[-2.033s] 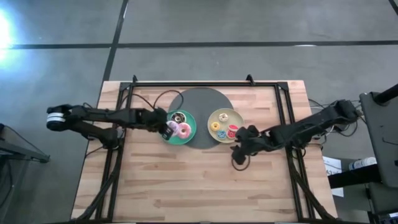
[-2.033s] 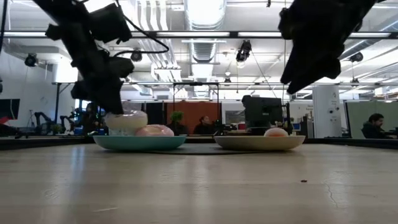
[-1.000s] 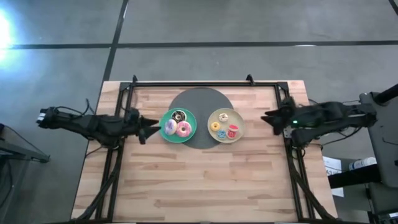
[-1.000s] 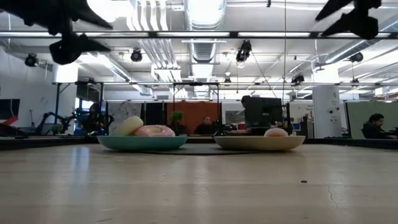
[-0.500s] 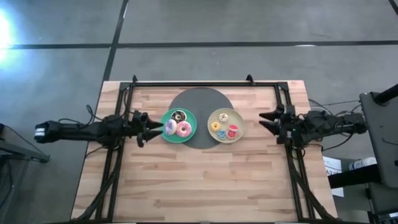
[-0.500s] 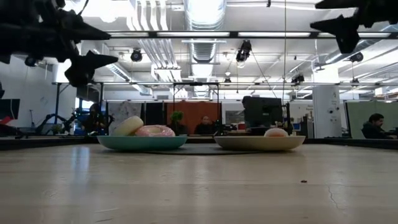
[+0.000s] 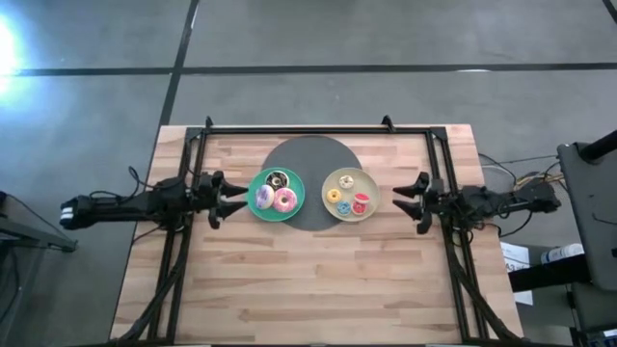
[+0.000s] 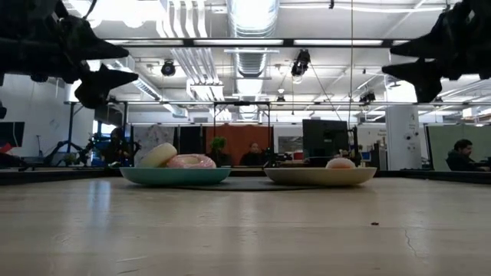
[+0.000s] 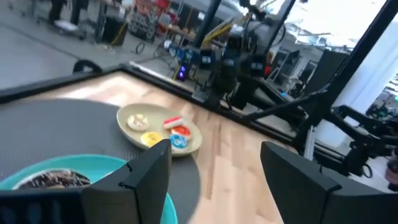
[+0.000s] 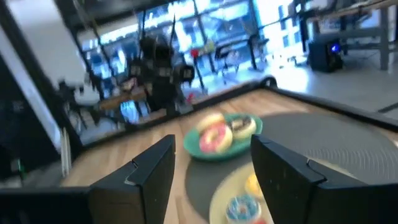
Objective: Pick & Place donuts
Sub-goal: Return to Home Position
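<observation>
High view: the wooden tabletop (image 7: 308, 289) carries everything about midway back. There the left end effector (image 7: 241, 198) hangs just left of the teal plate (image 7: 276, 219), its fingers spread with nothing between them. Two seconds ago it stood over that plate with the lilac donut. The right end effector (image 7: 397, 200), likewise spread and empty, hangs right of the beige plate (image 7: 372, 185), having swung out from that plate's near edge.

On the teal plate lie the lilac donut (image 7: 263, 197) at left, the pink donut (image 7: 285, 200) at right and the dark chocolate donut (image 7: 277, 180) on the far side. The beige plate holds the blue donut (image 7: 343, 206), yellow donut (image 7: 334, 195), red donut (image 7: 361, 203) and white donut (image 7: 347, 180). Both plates sit on a dark round mat (image 7: 308, 154) that reaches farther back.
</observation>
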### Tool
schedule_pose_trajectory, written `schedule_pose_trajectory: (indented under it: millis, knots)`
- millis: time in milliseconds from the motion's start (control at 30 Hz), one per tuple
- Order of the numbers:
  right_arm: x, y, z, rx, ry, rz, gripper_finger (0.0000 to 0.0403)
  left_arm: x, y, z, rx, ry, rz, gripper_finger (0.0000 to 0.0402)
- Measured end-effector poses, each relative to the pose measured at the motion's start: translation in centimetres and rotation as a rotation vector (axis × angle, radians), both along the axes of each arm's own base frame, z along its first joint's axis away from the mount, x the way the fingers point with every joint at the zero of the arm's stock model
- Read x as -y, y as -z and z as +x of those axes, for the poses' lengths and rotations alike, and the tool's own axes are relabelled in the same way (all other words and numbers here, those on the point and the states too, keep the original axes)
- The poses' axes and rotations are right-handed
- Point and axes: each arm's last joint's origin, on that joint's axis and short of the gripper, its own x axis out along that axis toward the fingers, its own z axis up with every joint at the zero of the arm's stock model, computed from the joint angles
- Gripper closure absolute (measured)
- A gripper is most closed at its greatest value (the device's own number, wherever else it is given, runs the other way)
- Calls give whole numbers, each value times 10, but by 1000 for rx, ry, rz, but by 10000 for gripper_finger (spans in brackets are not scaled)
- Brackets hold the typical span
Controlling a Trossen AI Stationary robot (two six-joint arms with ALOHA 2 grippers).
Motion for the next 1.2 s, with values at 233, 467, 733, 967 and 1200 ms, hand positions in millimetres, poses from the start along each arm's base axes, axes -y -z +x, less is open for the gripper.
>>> schedule_pose_trajectory:
  millis: [233,467,733,967,1200]
  knots:
    - [-2,8,0,-7,-63,-100,202,-1,20,-1,-6,-29,26,179]
    - [-1,9,1,-27,-38,-122,202,-2,22,-1,-12,-63,-21,179]
    - [-1,9,1,-32,-38,-120,202,-1,22,-2,-11,-58,-22,179]
    - [-1,8,0,-16,-39,-117,202,-1,14,-10,86,-56,-18,179]
    - [1,8,0,-8,-18,-116,202,-3,9,-16,155,-75,-11,179]
